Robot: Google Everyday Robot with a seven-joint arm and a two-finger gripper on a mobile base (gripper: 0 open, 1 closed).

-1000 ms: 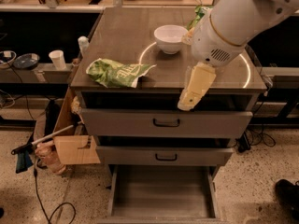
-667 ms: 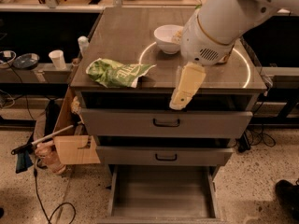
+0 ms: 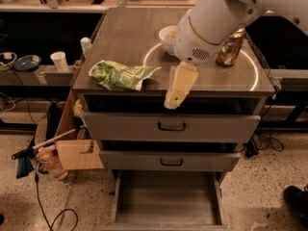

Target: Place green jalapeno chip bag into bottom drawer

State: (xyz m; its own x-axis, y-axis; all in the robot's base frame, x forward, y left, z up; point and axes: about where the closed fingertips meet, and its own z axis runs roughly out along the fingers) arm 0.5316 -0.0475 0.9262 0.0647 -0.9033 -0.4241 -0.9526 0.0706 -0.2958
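From my remote station I see the gripper hanging over the front edge of the cabinet top, pointing down and to the left, just right of the green jalapeno chip bag but not touching it. It carries nothing that I can see, and the claw is spread. The bag lies crumpled near the front left corner of the top. Below the two upper drawers, the bottom drawer stands pulled out, its grey tray showing. The arm partly covers a white bowl. Compared with the frame a moment ago, the gripper has slid left toward the bag, and a gold can now shows to the arm's right. The bag and drawer have not moved.
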